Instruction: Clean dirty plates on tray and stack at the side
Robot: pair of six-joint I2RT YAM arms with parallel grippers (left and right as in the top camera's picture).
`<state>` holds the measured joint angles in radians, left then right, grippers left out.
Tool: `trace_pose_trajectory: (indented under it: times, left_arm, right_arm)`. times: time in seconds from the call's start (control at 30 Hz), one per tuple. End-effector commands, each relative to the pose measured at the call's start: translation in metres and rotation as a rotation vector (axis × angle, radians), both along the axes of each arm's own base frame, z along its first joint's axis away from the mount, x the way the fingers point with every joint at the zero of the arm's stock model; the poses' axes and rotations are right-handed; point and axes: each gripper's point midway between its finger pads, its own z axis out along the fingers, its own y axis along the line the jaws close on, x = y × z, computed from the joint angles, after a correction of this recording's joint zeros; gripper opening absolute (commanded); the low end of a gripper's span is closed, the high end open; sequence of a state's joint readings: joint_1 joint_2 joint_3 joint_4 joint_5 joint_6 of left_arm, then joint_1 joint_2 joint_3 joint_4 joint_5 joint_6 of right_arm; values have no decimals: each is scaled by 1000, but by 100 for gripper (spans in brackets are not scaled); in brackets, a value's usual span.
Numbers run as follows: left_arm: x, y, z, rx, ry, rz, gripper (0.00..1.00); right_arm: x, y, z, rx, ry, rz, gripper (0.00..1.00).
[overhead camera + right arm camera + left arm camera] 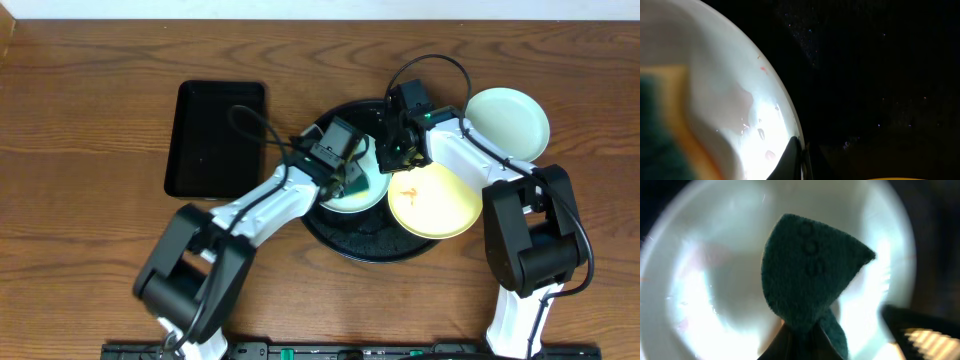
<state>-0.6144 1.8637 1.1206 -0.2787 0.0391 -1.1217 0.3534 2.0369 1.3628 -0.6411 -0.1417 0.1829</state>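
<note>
Left end effector (801, 339): closed on a dark green sponge (807, 275), which was pressed into the bowl of a mint-green plate (700, 285).

Right end effector (800, 156): fingers together on that plate's rim, apparently pinning it steady. Tiny red flecks (762, 69) showed near the edge.

Mint-green plate: lay inside the round tray (370, 248), centre-left.

Yellow plate (440, 205): just beside it, overhanging the tray's right rim, with an orange smear (408, 188) on it.

Second mint-green plate (508, 122): off the tray, on the surface (90, 110) at upper right, no marks visible from where I stood.

Rectangular tray (215, 140): left of the round one, apart from the work.

Progress, as I judged it: one plate seemingly clean and set aside, one under the sponge, one waiting; no stack formed yet.
</note>
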Motion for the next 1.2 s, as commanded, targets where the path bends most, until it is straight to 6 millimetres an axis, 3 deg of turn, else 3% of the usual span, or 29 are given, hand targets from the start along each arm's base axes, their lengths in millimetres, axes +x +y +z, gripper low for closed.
trace_pose_trajectory:
  times: [0.0, 0.17, 0.3, 0.47, 0.73, 0.87, 0.93, 1.03, 1.17]
  left_arm:
    - [-7, 4, -16, 58, 26, -82, 8]
    - [-12, 39, -18, 235, 26, -56, 8]
    - [-13, 77, -2, 426, -11, -15, 8]
    - [-12, 111, 32, 574, -79, 34, 8]
    - [-3, 135, 111, 471, -236, 132, 8]
    - [-11, 161, 142, 408, -263, 203, 8]
    - [-15, 179, 151, 385, -254, 230, 8]
    - [-17, 195, 154, 391, -229, 162, 7]
    - [-26, 206, 141, 409, -149, 16, 7]
  right_arm:
    - [3, -15, -2, -81, -18, -26, 2]
    - [3, -15, -2, -81, -18, -26, 2]
    - [2, -16, -2, -81, -17, -26, 2]
    - [3, -15, -2, -81, -18, -26, 2]
    - [8, -12, 8, -68, -55, -17, 1]
    - [16, -9, 37, -44, -133, -6, 1]
    - [23, -8, 61, -34, -206, 15, 1]
    - [35, -15, 104, -66, -344, -3, 1]
    - [43, -27, 161, -181, -541, 12, 1]
